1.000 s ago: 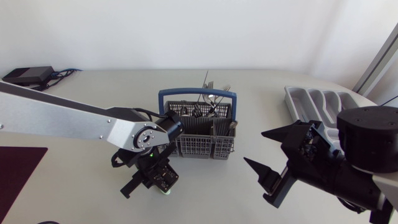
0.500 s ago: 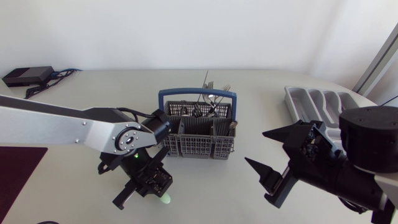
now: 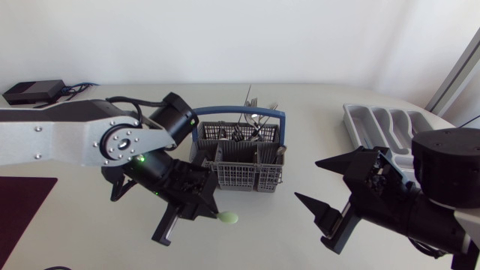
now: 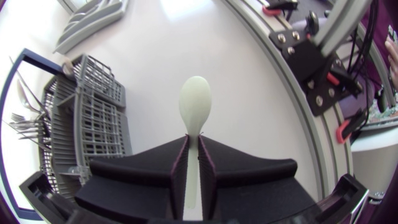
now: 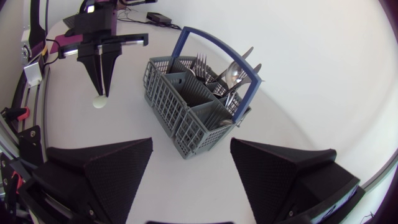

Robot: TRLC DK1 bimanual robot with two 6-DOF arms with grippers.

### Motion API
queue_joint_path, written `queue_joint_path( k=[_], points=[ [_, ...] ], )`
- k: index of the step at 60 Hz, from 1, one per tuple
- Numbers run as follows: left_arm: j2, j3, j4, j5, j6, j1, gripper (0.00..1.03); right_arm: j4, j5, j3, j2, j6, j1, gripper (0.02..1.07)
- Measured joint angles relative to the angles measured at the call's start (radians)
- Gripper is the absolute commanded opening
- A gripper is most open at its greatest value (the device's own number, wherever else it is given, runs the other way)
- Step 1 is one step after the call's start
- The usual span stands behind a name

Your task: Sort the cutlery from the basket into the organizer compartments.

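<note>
Over the white counter beside the grey blue-handled cutlery basket, the left hand pinched a pale green plastic spoon, probably bound for the grey organizer tray; the right hand gaped empty

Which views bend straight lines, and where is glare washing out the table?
Left wrist view: fisheye bows the table edge into an arc; the surface beyond the spoon is glare-white. Right wrist view: table edge bows too. Head view: lines straight, faint shadow by the basket.
</note>
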Motion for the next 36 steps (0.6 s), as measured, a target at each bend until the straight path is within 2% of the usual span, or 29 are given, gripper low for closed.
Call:
queue_joint_path(
  k=[16, 27, 36],
  points=[
    [-0.068, 0.056, 0.221, 0.203, -0.291, -0.013, 0.03, -0.025, -0.097, 0.001, -0.009, 0.019, -0.053, 0.92],
    [-0.069, 0.056, 0.370, 0.281, -0.492, -0.052, 0.03, -0.047, -0.177, 0.019, -0.017, 0.035, -0.085, 0.92],
    [-0.074, 0.060, 0.449, 0.328, -0.616, -0.072, 0.03, -0.051, -0.248, 0.051, -0.012, 0.056, -0.093, 0.92]
  ],
)
